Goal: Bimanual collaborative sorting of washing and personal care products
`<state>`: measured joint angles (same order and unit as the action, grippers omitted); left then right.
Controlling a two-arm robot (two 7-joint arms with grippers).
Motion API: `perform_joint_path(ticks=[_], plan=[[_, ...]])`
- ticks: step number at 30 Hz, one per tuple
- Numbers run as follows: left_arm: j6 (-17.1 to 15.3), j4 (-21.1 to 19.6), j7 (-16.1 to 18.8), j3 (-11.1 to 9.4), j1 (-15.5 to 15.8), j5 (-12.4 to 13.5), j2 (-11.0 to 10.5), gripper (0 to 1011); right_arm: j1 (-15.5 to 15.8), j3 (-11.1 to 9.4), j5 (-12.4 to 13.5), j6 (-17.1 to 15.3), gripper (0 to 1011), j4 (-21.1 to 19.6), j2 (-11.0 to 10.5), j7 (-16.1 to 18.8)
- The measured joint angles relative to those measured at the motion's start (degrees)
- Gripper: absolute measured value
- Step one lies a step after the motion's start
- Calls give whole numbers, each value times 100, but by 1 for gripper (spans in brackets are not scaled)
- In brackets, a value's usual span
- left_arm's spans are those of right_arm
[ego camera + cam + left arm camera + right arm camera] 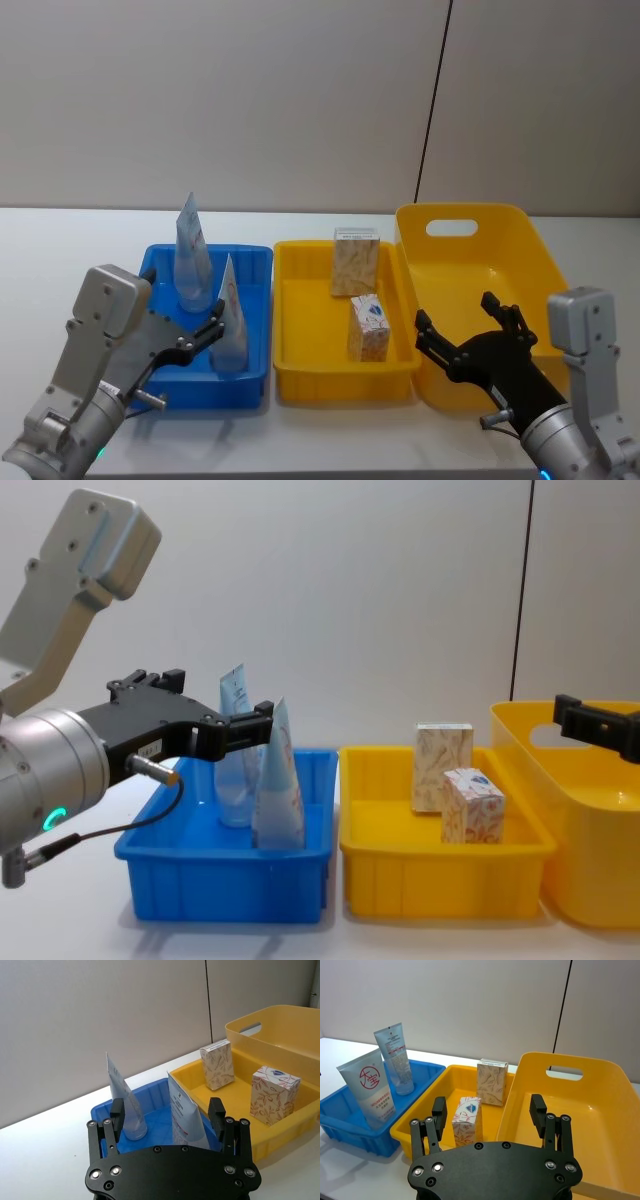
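Two pale-blue tubes stand in the blue bin (250,251): a back tube (190,255) and a front tube (231,325). My left gripper (215,333) is open at the bin's front left, its fingertips right beside the front tube (186,1120), which stands in line with the gap. Two patterned cartons stand in the shallow yellow bin (300,345), one at the back (355,262) and one nearer (369,328). My right gripper (455,310) is open and holds nothing, hovering at the front left of the large yellow bin (500,262), to the right of the nearer carton (466,1121).
The three bins sit side by side on a white table (60,250), blue at the left and the deep handled yellow one at the right. A grey wall stands behind. Bare tabletop lies left of the blue bin and in front of all the bins.
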<state>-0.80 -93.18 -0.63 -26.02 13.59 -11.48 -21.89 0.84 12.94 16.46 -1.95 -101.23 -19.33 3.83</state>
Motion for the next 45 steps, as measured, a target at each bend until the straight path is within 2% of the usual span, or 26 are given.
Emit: perform_joint_path(ticks=[45], plan=[[0, 0, 0, 0, 0, 0, 0, 1001, 0, 0, 0, 0, 1004, 0, 0, 0]])
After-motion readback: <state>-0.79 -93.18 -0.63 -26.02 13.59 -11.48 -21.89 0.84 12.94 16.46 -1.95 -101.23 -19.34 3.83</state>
